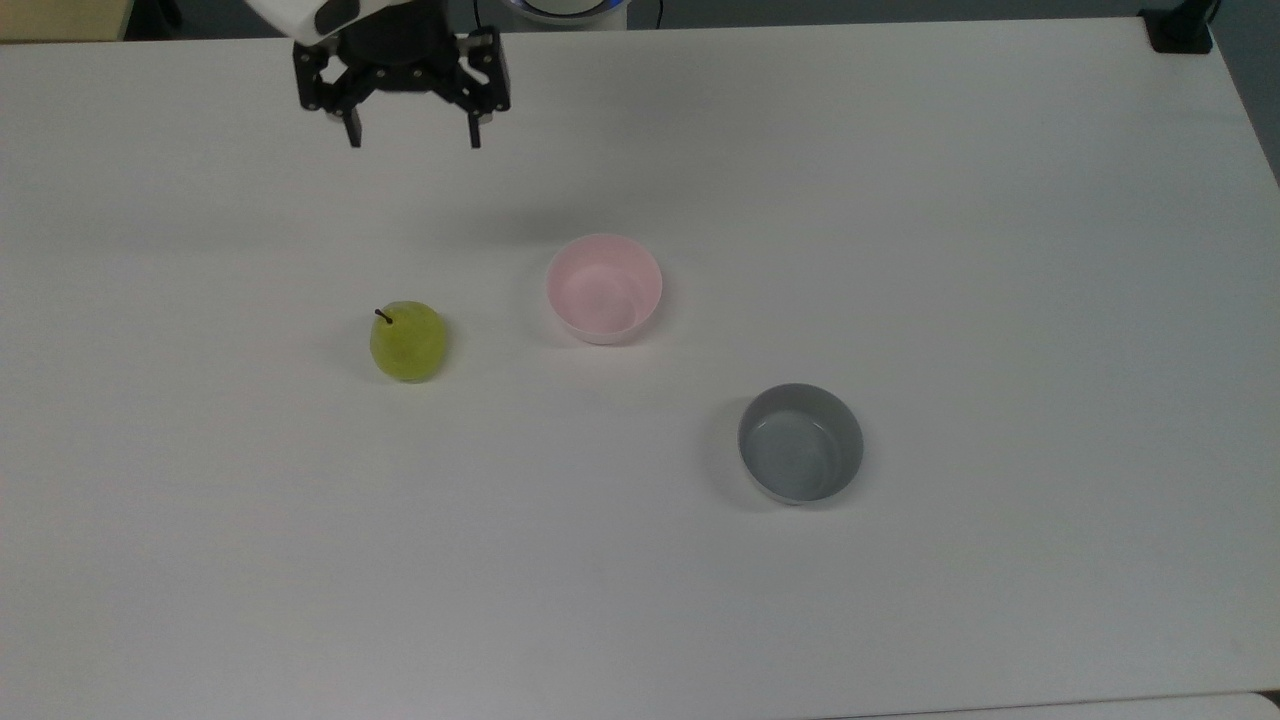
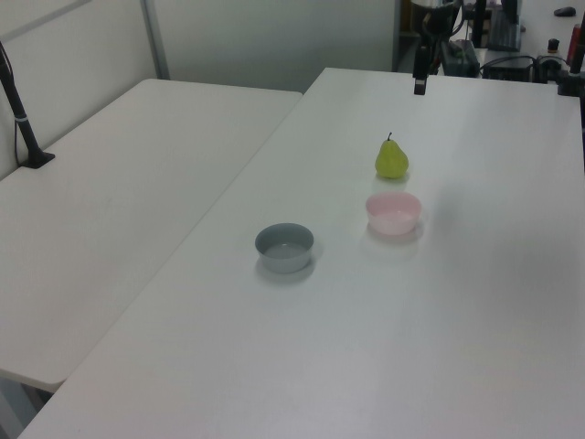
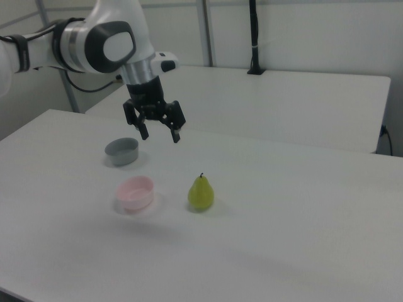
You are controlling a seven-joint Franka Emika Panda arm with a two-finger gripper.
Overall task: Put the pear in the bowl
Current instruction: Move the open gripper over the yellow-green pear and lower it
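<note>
The end effector [image 1: 411, 137] hangs in the air above the white surface [image 1: 1000, 250], its two black fingers spread apart with nothing between them. In the top view it sits near the upper edge, above and slightly to the top view's left of the pear [image 1: 407, 341], and well apart from it. In the right view the end effector [image 3: 160, 136] points downward from the white arm [image 3: 104, 41], higher than everything on the surface.

The pear stands upright on the surface, stem up, untouched. The pink bowl [image 1: 604, 288] rests near it on the top view's right, not touching it, and holds nothing. In the right view the pear [image 3: 201, 192] is just to the right view's right of the pink bowl [image 3: 136, 192]. A grey bowl [image 1: 800, 442] sits farther off, toward the top view's lower right, also with nothing in it.
</note>
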